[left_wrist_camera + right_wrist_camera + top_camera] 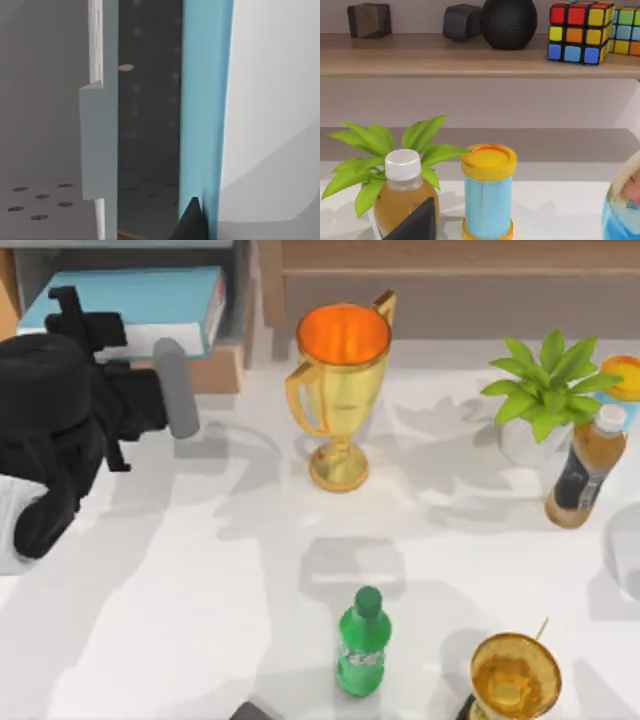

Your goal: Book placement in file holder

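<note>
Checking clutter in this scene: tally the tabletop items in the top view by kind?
Trophies: 2, the gold trophy and a smaller gold cup.
Bottles: 2, the green bottle and the tea bottle.
Plants: 1, the potted plant.
Books: 1, the book.
Canisters: 1, the yellow-lidded canister.
Total: 7.

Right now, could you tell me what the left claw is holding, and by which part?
The left claw grips the book at its edge, inside the file holder.

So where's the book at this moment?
In the top view the book sits at the table's far left corner, inside the grey file holder, left of the gold trophy, with the left gripper on it.
</note>
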